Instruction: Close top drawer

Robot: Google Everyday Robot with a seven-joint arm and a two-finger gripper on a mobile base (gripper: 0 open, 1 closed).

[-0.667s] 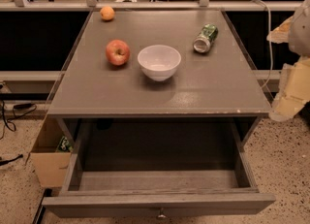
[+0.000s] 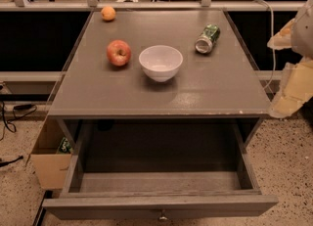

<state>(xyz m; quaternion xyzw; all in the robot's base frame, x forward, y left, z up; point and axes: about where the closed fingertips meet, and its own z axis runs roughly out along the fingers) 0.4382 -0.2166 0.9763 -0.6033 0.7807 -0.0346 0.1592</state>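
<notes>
Nearest the cam: top drawer (image 2: 205,204) pulled well out from under the counter (image 2: 205,93), its grey front along the bottom edge w/ a small round metal knob (image 2: 162,215) at centre. Drawer's side walls and floor show in full.

Left of the drawer, on the speckled floor (image 2: 288,161), sits a cardboard box (image 2: 48,167) w/ sth green (image 2: 64,145) inside; can't tell what it is.

Right edge, beside the counter's front-right corner and apart from the drawer: the gripper (image 2: 292,89), pale cream, partly out of frame. It's spread; it holds nothing I can see.

On the counter, mid-depth: white bowl (image 2: 161,62), upright, approx centre. Red apple (image 2: 119,53) just left of it, not touching. Further back on the right, a green can (image 2: 207,38) lies on its side. Far-left corner: an orange (image 2: 108,13).
</notes>
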